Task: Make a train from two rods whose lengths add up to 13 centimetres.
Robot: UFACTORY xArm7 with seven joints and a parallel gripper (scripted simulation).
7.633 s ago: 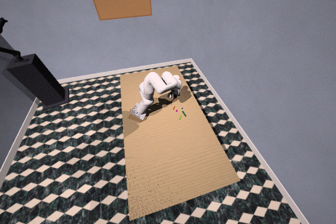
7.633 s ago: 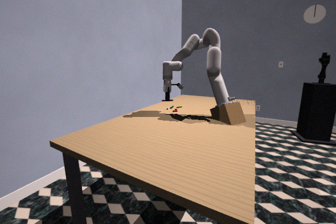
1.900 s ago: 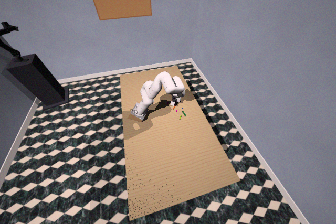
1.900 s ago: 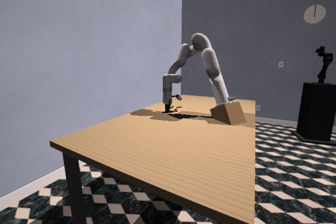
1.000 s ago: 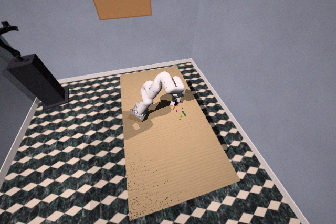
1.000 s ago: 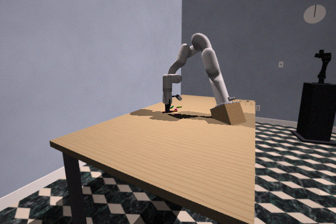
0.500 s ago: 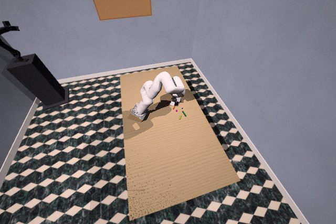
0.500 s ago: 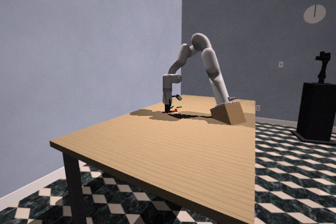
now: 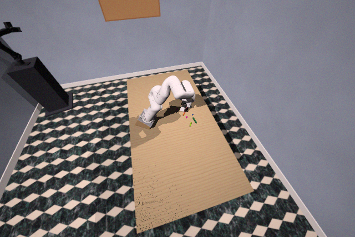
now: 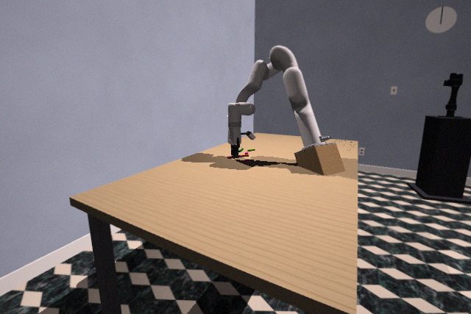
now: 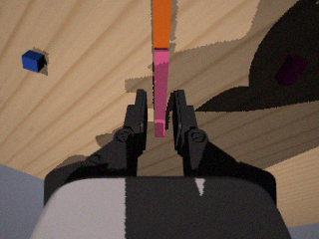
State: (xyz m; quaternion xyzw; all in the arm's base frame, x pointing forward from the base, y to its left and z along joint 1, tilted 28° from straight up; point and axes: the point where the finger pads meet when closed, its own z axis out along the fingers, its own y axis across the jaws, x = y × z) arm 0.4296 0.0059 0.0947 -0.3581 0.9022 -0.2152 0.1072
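Observation:
The pink rod (image 11: 160,82) (image 10: 229,157) lies flat on the table. The orange rod (image 11: 160,25) (image 9: 183,113) is end to end with it, in one line as far as the wrist view shows; no clear gap shows at the joint. The orange rod's far end is outside the wrist view. My gripper (image 11: 159,103) (image 10: 235,156) is low over the pink rod, open, with one finger on each side and a narrow space between each finger and the rod. The pink rod's near end shows between the fingers.
A blue rod (image 11: 33,61) (image 9: 192,114) lies to one side of the line, a magenta rod (image 11: 290,70) (image 9: 186,117) to the other, in shadow. A green rod (image 9: 194,120) (image 10: 241,149) and a lime rod (image 9: 190,124) (image 10: 251,149) lie farther off on the table.

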